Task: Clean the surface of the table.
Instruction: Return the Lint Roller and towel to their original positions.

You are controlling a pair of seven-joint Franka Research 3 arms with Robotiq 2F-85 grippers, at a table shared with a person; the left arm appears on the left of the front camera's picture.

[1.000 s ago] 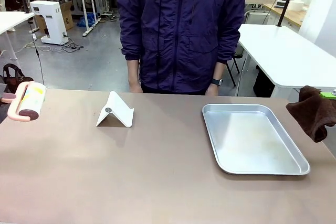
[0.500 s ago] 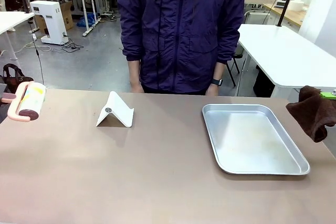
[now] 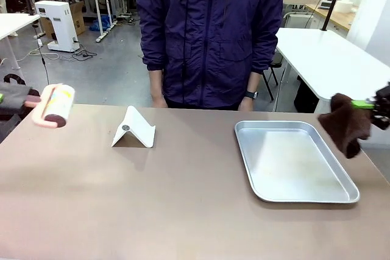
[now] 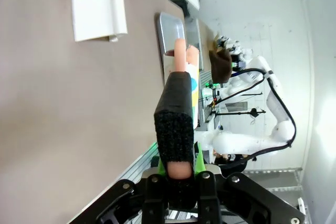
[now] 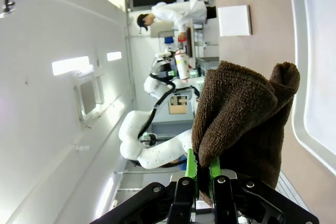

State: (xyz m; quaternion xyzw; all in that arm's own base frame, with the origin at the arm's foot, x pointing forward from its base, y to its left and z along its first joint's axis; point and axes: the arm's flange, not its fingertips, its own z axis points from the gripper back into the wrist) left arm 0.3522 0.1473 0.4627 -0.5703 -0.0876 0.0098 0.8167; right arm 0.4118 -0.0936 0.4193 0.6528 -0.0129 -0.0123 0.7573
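left jaws [image 4: 177, 178] are clamping the lint roller [image 3: 56, 105] handle at the table's [image 3: 183, 199] far left edge; right jaws [image 5: 201, 174] are pinching a brown cloth [image 3: 345, 123] far right. risks: wiping could be knocking the white stand [image 3: 133, 128] or snagging the tray [image 3: 295, 161].

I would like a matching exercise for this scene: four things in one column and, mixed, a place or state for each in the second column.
Things:
1. brown terry cloth
2. pink-handled lint roller
3. shiny silver metal tray
4. white folded plastic stand

Places or states:
A. lies on the brownish table, right part
B. held by the left hand, above the table's left edge
C. stands on the table in front of the person
D. hangs from the right hand

Pairs: 1-D, 2-B, 3-A, 4-C
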